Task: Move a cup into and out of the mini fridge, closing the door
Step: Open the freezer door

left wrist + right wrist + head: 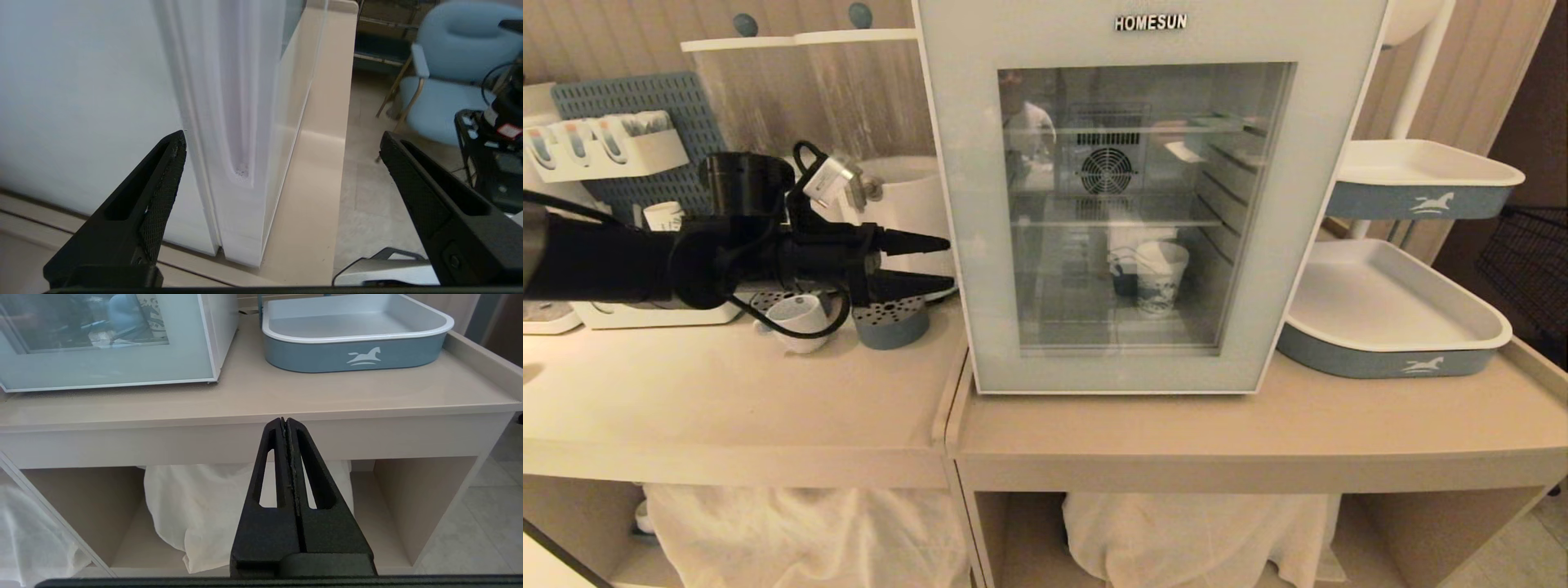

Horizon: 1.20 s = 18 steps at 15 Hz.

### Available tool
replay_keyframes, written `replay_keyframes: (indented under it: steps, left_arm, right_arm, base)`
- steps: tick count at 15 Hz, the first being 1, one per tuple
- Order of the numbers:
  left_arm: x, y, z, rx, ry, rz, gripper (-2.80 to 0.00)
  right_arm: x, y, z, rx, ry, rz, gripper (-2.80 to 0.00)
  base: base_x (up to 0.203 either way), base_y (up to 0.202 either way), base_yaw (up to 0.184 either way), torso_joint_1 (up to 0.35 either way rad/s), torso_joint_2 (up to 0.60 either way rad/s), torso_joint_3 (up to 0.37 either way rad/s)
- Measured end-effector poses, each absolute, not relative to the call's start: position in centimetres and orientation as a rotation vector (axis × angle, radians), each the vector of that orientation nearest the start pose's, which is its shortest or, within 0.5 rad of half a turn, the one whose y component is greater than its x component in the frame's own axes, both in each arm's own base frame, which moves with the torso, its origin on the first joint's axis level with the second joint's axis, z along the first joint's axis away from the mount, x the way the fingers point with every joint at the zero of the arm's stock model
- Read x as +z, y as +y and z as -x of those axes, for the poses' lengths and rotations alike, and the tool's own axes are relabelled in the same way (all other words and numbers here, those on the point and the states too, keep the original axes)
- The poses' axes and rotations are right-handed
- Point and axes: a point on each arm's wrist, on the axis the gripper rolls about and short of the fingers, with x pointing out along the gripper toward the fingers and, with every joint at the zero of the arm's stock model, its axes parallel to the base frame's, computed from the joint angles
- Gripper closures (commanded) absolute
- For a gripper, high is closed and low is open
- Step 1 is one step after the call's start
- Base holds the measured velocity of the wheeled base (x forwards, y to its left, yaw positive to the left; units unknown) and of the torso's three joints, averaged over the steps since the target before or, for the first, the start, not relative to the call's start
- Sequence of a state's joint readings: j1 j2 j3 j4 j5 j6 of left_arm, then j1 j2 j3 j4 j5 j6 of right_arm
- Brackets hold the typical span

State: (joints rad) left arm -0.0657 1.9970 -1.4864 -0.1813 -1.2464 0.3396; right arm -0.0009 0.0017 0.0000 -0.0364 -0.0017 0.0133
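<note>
The mini fridge (947,163) stands on the counter with its glass door (1147,371) closed. The small white cup (796,317) with a loop handle sits on the left counter, below my left arm. My left gripper (950,263) is open and level, its tips right at the fridge's left side. In the left wrist view the open left gripper (282,136) straddles the door's edge, where the long recessed handle (239,122) runs; one fingertip (175,151) lies beside the fridge's side wall (81,102). My right gripper (284,421) hangs shut and empty below the counter's front edge.
A patterned paper cup (1161,278) stands inside the fridge. Two blue-grey trays (1396,359) (1421,200) sit to the fridge's right. A perforated blue-grey holder (890,320) and a white pot (907,204) are beside the cup. White cloth (792,531) fills the shelves under the counter.
</note>
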Motion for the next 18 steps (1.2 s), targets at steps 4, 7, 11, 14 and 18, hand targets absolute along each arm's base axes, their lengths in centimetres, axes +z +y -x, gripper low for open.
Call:
replay_keyframes:
  steps: [4,7,11,14,18]
  left_arm:
    - [22.8,-5.4,-39.4,-1.344,0.081,-0.069,-2.80]
    - [22.6,-5.9,-39.6,-1.356,0.101,-0.048,-2.80]
    - [22.3,-6.3,-39.8,-1.365,0.108,-0.040,-2.80]
    - [22.5,-6.3,-39.7,-1.387,0.119,-0.013,-2.80]
    - [22.7,-6.2,-39.0,-1.409,0.120,-0.004,-2.80]
  right_arm:
    - [7.9,0.0,2.3,-0.003,-0.035,-0.014,0.00]
    - [7.9,0.0,2.3,-0.003,-0.035,-0.013,0.00]
    - [7.9,0.0,2.3,-0.003,-0.035,-0.013,0.00]
    - [7.9,0.0,2.3,-0.003,-0.035,-0.013,0.00]
    - [7.9,0.0,2.3,-0.003,-0.035,-0.014,0.00]
  base:
    - [0.000,0.000,0.000,0.000,0.00,0.000]
    - [0.000,0.000,0.000,0.000,0.00,0.000]
    - [0.000,0.000,0.000,0.000,0.00,0.000]
    - [0.000,0.000,0.000,0.000,0.00,0.000]
    - [0.000,0.000,0.000,0.000,0.00,0.000]
